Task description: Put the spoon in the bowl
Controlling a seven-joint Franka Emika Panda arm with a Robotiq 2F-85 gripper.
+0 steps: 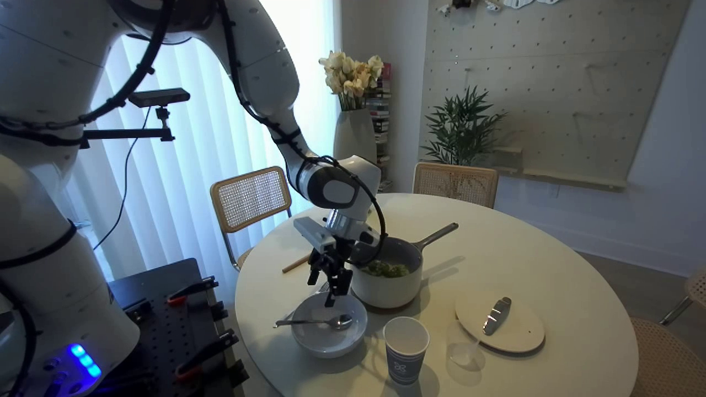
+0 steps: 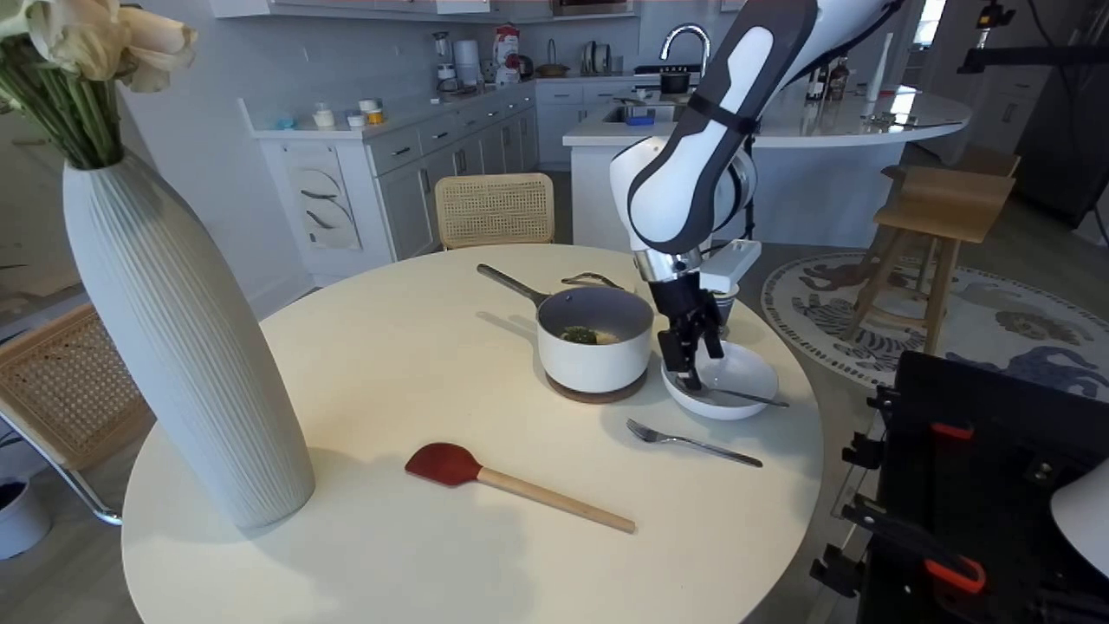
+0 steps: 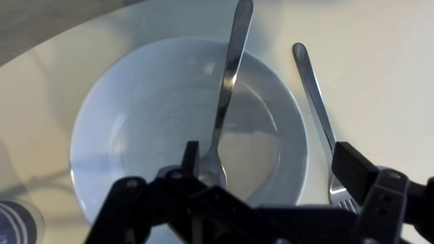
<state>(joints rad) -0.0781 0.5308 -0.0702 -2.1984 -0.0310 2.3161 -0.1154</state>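
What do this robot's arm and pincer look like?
The Panda arm is white and rounded with dark grey panels; black cables are strapped along it, and blue lights glow on its base. The Robotiq pincer is black, with two blocky fingers.

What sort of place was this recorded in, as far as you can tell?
Most likely a home, in a dining area open to the kitchen. An exterior view shows a round table with woven-backed chairs, and beyond it white cabinets and a curved faucet.

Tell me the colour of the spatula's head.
Dark red; the spatula's head shows best in an exterior view.
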